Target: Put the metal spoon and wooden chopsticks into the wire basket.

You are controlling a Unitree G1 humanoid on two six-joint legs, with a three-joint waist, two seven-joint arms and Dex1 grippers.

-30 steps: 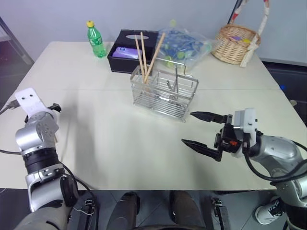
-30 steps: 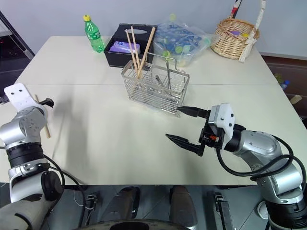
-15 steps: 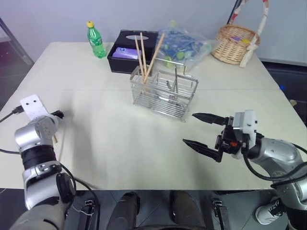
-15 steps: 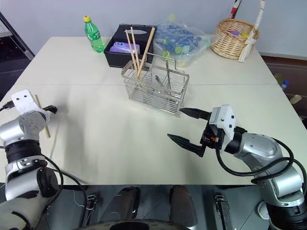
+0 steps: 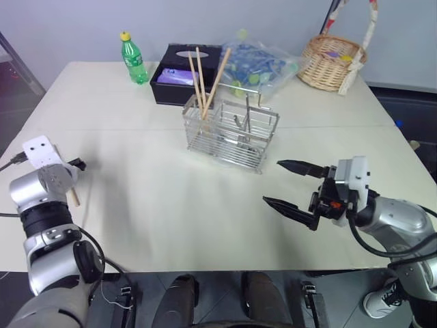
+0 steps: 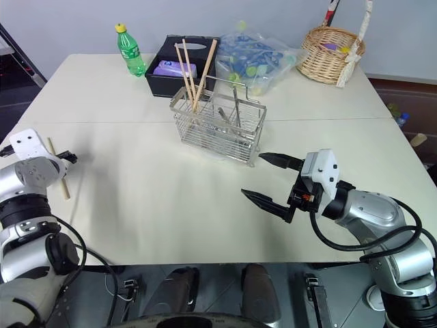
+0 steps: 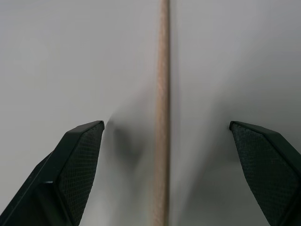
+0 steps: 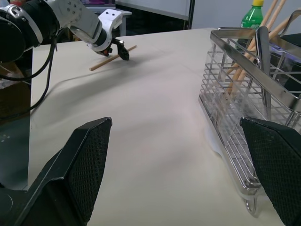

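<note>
The wire basket (image 5: 229, 133) stands mid-table with three wooden chopsticks (image 5: 205, 75) upright in its left compartment. The metal spoon (image 8: 263, 54) stands in it too. One more chopstick (image 6: 58, 179) lies flat on the table near the left edge. My left gripper (image 7: 165, 125) hovers open just over it, a finger on either side, not touching. In the right wrist view the left gripper (image 8: 120, 51) shows above that chopstick (image 8: 110, 59). My right gripper (image 5: 272, 181) is open and empty, held level just right of the basket.
At the back of the table stand a green bottle (image 5: 132, 58), a black tissue box (image 5: 171, 75), a clear plastic bag of small items (image 5: 263, 65) and a round wicker basket (image 5: 334, 61). The table's left edge (image 6: 20, 130) runs close to the lying chopstick.
My left gripper has sunk a little and tipped downward toward the chopstick on the table. The right arm has drifted slightly to the right.
</note>
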